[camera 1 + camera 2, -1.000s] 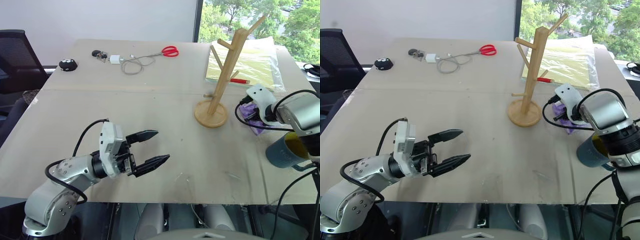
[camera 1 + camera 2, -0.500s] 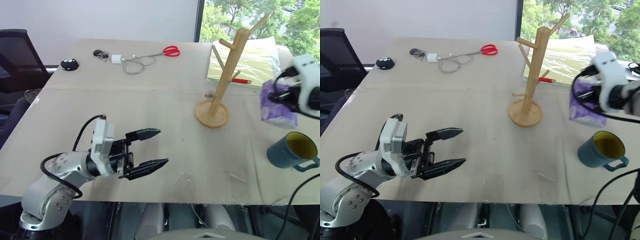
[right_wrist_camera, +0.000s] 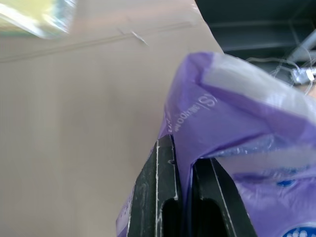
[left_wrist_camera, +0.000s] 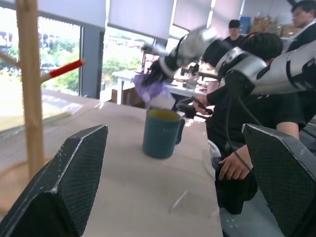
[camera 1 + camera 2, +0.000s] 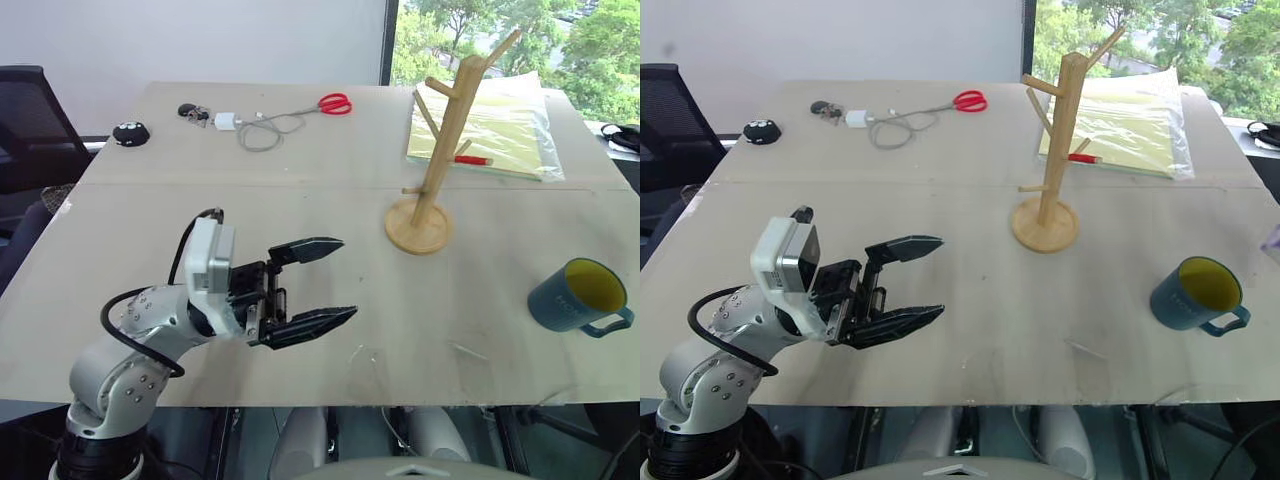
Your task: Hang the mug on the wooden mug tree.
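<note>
Mug [image 5: 577, 297]: lower right of the table, upright and free, near the mug tree [image 5: 440, 150].
Right gripper [image 3: 183, 163]: clamped on a purple tissue pack [image 3: 242, 148], likely clearing it.
Left gripper [image 5: 322, 282]: fingers apart, empty, lower left.

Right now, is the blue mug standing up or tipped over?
Standing up. The mug sits on its bottom on the table, its yellow inside facing up and its handle sticking out sideways. It looks empty.
</note>
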`<move>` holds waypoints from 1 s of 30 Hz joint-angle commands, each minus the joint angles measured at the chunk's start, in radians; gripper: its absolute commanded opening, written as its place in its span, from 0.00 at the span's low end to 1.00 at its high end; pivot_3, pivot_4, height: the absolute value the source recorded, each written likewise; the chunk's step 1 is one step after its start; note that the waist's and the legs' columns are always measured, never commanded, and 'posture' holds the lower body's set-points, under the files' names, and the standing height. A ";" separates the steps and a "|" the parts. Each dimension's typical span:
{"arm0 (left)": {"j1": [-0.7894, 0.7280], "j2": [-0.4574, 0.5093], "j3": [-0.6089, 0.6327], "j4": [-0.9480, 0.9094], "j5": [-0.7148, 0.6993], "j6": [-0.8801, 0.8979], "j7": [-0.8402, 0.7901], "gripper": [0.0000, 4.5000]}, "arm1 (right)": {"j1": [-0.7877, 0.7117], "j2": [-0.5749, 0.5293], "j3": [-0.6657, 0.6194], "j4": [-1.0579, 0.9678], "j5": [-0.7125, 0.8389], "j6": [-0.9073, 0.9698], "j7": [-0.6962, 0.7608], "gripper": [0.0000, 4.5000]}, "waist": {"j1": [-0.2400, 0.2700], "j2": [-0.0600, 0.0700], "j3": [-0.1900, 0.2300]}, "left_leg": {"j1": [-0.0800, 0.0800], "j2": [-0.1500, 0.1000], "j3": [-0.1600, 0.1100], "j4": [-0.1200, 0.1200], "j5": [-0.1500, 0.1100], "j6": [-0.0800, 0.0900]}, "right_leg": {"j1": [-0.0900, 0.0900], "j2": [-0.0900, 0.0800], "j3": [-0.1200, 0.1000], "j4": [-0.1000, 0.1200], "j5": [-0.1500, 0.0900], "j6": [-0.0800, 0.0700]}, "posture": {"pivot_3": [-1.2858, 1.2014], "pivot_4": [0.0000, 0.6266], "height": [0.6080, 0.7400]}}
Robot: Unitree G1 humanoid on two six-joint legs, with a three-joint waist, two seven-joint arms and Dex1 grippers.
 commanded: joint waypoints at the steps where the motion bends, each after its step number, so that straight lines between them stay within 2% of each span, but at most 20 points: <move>1: -0.027 -0.017 -0.028 -0.053 -0.027 -0.002 0.039 1.00 | -0.061 0.006 0.034 0.186 -0.048 -0.189 0.048 0.18 | 0.001 0.002 0.000 | 0.000 0.000 0.000 0.000 0.000 0.000 | 0.000 0.000 0.001 0.000 0.001 0.001 | 0.52 0.24 1.00; 2: -0.029 -0.021 -0.036 -0.058 -0.026 -0.001 0.049 1.00 | -0.074 0.000 0.052 0.224 -0.065 -0.224 0.056 0.41 | 0.001 0.003 0.001 | 0.000 0.000 0.001 0.000 0.000 -0.001 | 0.000 0.000 0.002 0.000 0.001 0.002 | 0.52 0.24 1.00; 3: -0.026 -0.025 -0.046 -0.068 -0.022 -0.002 0.060 1.00 | -0.087 -0.011 0.055 0.246 -0.073 -0.242 0.061 0.43 | 0.001 0.004 0.001 | 0.000 0.001 0.001 0.000 0.001 -0.001 | 0.000 0.000 0.002 0.000 0.001 0.002 | 0.52 0.24 1.00; 6: -0.005 -0.038 -0.082 -0.111 -0.008 0.000 0.101 1.00 | -0.053 -0.083 0.038 0.166 -0.047 -0.214 0.165 0.79 | 0.003 0.005 0.001 | 0.000 0.001 0.002 0.000 0.001 -0.001 | -0.001 0.000 0.002 0.000 0.001 0.002 | 0.52 0.24 1.00; 7: -0.003 -0.040 -0.091 -0.118 -0.005 0.000 0.110 1.00 | -0.020 -0.110 0.017 0.111 -0.028 -0.186 0.199 0.85 | 0.006 0.005 0.001 | 0.000 0.000 0.002 0.000 0.001 -0.001 | -0.001 0.000 0.002 -0.001 0.001 0.003 | 0.52 0.24 1.00; 8: -0.001 -0.039 -0.095 -0.120 -0.005 -0.001 0.115 1.00 | 0.032 -0.132 0.000 0.050 -0.017 -0.181 0.229 0.97 | 0.010 0.005 0.002 | -0.001 0.001 0.001 0.000 0.000 -0.001 | -0.001 -0.001 0.002 -0.001 0.001 0.003 | 0.52 0.24 1.00; 9: -0.002 -0.038 -0.099 -0.120 -0.005 -0.002 0.118 1.00 | 0.145 -0.157 -0.041 -0.054 -0.014 -0.217 0.271 0.99 | 0.014 0.005 0.001 | -0.001 0.001 0.000 0.000 0.000 -0.001 | -0.001 -0.001 0.002 -0.001 0.001 0.003 | 0.52 0.24 1.00; 10: -0.003 -0.036 -0.102 -0.118 -0.004 -0.003 0.119 1.00 | 0.261 -0.167 -0.113 -0.167 0.001 -0.221 0.314 0.99 | 0.021 0.005 0.001 | -0.001 0.001 0.000 0.000 0.000 -0.001 | 0.000 -0.001 0.002 -0.001 0.000 0.003 | 0.52 0.24 1.00; 12: -0.011 -0.032 -0.106 -0.108 -0.004 -0.003 0.121 1.00 | 0.500 -0.115 -0.355 -0.432 0.021 -0.174 0.355 0.99 | 0.034 0.004 0.001 | -0.001 0.001 -0.003 -0.001 0.000 -0.001 | 0.001 -0.001 0.001 -0.001 0.000 0.004 | 0.52 0.24 1.00; 14: -0.025 -0.029 -0.107 -0.090 -0.004 -0.004 0.116 1.00 | 0.664 0.045 -0.634 -0.712 0.138 -0.091 0.393 0.99 | 0.033 0.004 0.001 | -0.001 0.001 -0.005 -0.001 0.000 -0.001 | 0.001 0.000 -0.001 -0.001 0.000 0.005 | 0.52 0.24 1.00; 15: -0.040 -0.028 -0.107 -0.072 -0.001 -0.004 0.112 1.00 | 0.769 0.148 -0.732 -0.878 0.130 -0.067 0.359 0.99 | 0.032 0.005 0.000 | -0.002 0.001 -0.006 -0.001 0.000 -0.002 | 0.001 0.000 -0.001 -0.001 -0.001 0.005 | 0.52 0.24 1.00; 18: -0.069 -0.023 -0.103 -0.035 -0.003 -0.003 0.096 1.00 | 0.998 0.370 -0.892 -1.228 0.193 0.040 0.326 0.99 | 0.040 0.007 -0.001 | -0.001 0.001 -0.010 -0.002 0.001 -0.003 | 0.002 0.002 -0.004 0.000 -0.003 0.009 | 0.52 0.24 1.00; 20: -0.062 -0.010 -0.097 -0.030 -0.013 -0.002 0.068 1.00 | 1.143 0.527 -0.975 -1.398 0.291 0.079 0.347 0.91 | 0.036 0.008 -0.001 | -0.001 0.001 -0.009 -0.002 0.001 -0.003 | 0.002 0.002 -0.002 0.000 -0.003 0.009 | 0.52 0.24 1.00; 22: -0.060 0.004 -0.097 -0.023 -0.021 0.002 0.035 1.00 | 1.296 0.636 -1.012 -1.472 0.373 0.065 0.400 0.76 | 0.029 0.009 -0.002 | 0.001 0.001 -0.009 -0.002 0.001 -0.002 | 0.004 0.002 -0.002 0.000 -0.003 0.009 | 0.52 0.24 1.00; 23: -0.061 0.010 -0.097 -0.019 -0.025 0.005 0.023 1.00 | 1.355 0.673 -1.013 -1.489 0.392 0.034 0.414 0.63 | 0.026 0.009 -0.002 | 0.001 0.001 -0.007 -0.002 -0.001 0.000 | 0.003 0.002 -0.001 0.000 -0.005 0.006 | 0.52 0.24 1.00; 27: -0.072 0.022 -0.101 -0.009 -0.030 0.011 -0.007 1.00 | 1.437 0.752 -0.972 -1.534 0.469 -0.006 0.346 0.21 | 0.002 0.004 -0.004 | 0.004 0.002 -0.003 -0.002 -0.002 0.000 | 0.004 -0.001 0.003 0.000 -0.006 0.005 | 0.52 0.24 1.00; 30: -0.074 0.029 -0.101 -0.026 -0.042 0.024 -0.012 1.00 | 1.379 0.801 -0.851 -1.548 0.425 -0.054 0.200 0.21 | 0.000 0.000 -0.005 | 0.004 0.003 -0.003 0.000 -0.004 -0.003 | 0.002 -0.008 0.003 -0.001 -0.006 0.005 | 0.52 0.24 1.00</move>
